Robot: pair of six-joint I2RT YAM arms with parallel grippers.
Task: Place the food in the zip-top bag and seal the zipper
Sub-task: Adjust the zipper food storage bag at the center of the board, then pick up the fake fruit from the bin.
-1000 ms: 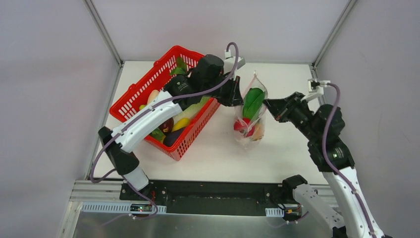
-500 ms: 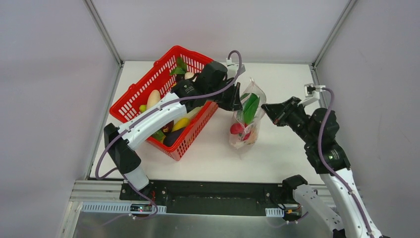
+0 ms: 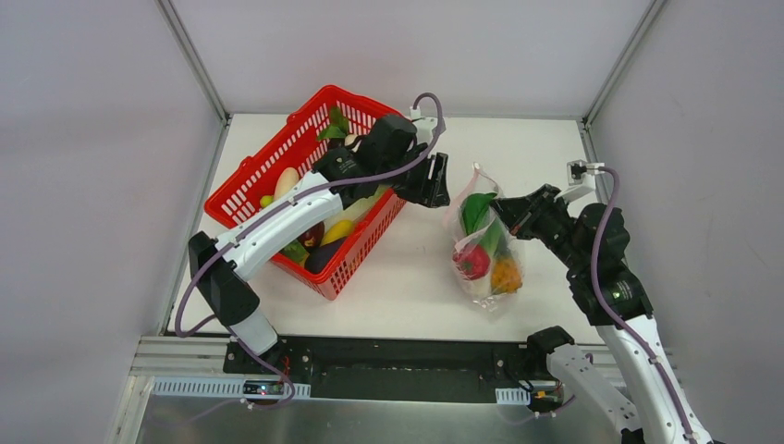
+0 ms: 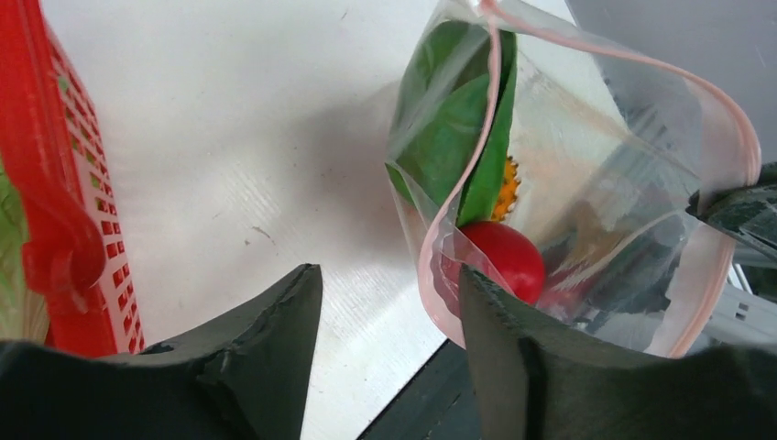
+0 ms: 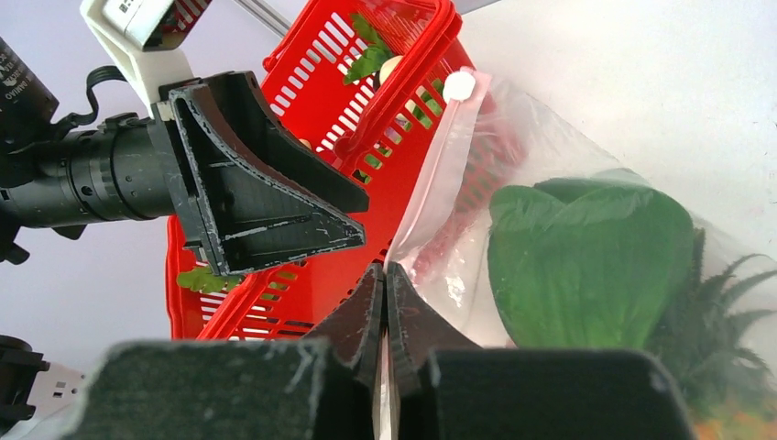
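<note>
Walled in on three sides by pale-grey panels (image 3: 83, 185), joined by aluminium posts (image 3: 193, 60); floored with a white tabletop (image 3: 416, 296), evenly lit, softly shadowed; edged nearest by metal rail (image 3: 162, 361).

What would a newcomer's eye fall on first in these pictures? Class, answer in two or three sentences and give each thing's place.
The filled red mesh basket on the left stands out first. To its right, the shut right pincer holds the clear zip-top bag by its mouth edge, with a green leafy vegetable, red fruit and orange pineapple inside. Between basket and bag, the left pincer is open and holds nothing.
</note>
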